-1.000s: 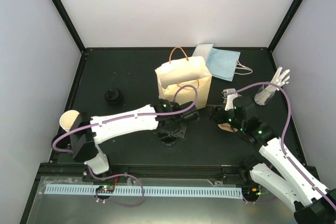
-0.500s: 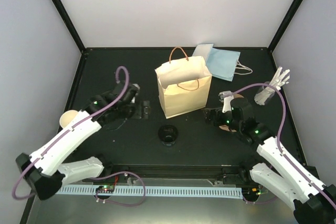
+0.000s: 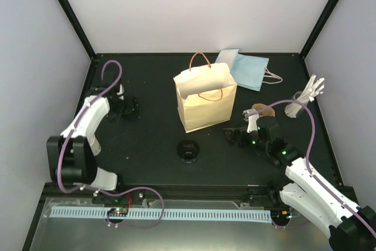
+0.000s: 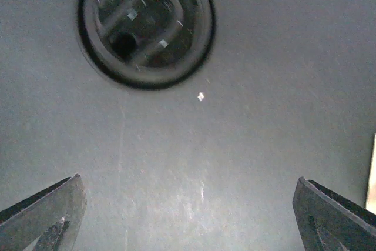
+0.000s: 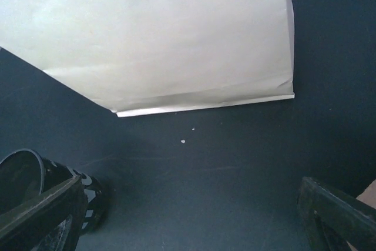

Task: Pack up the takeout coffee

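No takeout coffee shows in any view. The tan paper bag (image 3: 205,95) stands upright and open at the table's middle; its lower side fills the top of the right wrist view (image 5: 158,33). My left gripper (image 3: 124,109) hangs open at the far left over a round black lid (image 4: 147,24), its fingers (image 4: 44,213) spread wide over bare table. My right gripper (image 3: 231,136) is open just right of the bag's base, nothing between its fingers (image 5: 335,213). A black round container (image 3: 188,150) sits in front of the bag and shows beside the right gripper's left finger (image 5: 23,180).
Light blue face masks lie behind the tan bag. A brown piece (image 3: 262,111) lies by the right wrist. A clear cup of white sticks is at the far right. Black frame posts edge the table.
My left arm swung from the table's middle out to the far left, over the black lid. Both grippers opened wider. The right gripper moved slightly left and nearer. A cream cup at left is now hidden.
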`<control>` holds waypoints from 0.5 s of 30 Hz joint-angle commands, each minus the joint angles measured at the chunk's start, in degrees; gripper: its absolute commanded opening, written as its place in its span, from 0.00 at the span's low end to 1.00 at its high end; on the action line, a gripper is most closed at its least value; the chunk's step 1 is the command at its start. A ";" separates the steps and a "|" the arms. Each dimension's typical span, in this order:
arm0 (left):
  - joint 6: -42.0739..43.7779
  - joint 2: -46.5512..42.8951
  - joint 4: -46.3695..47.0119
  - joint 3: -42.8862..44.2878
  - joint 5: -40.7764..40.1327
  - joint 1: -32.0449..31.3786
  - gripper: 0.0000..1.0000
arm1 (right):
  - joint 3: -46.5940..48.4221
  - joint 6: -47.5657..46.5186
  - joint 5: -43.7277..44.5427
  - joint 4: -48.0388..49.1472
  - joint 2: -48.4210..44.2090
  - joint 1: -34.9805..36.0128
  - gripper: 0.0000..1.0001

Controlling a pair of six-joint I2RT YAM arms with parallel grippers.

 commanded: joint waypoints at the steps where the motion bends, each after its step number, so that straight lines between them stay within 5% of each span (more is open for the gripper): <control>1: 3.35 8.28 1.32 8.28 -0.79 3.94 0.99 | -1.16 0.08 -2.04 5.03 -2.68 -0.04 1.00; 15: 6.49 23.00 0.10 17.39 -3.86 6.65 0.97 | -1.48 -0.38 -1.80 3.94 -5.79 -0.05 1.00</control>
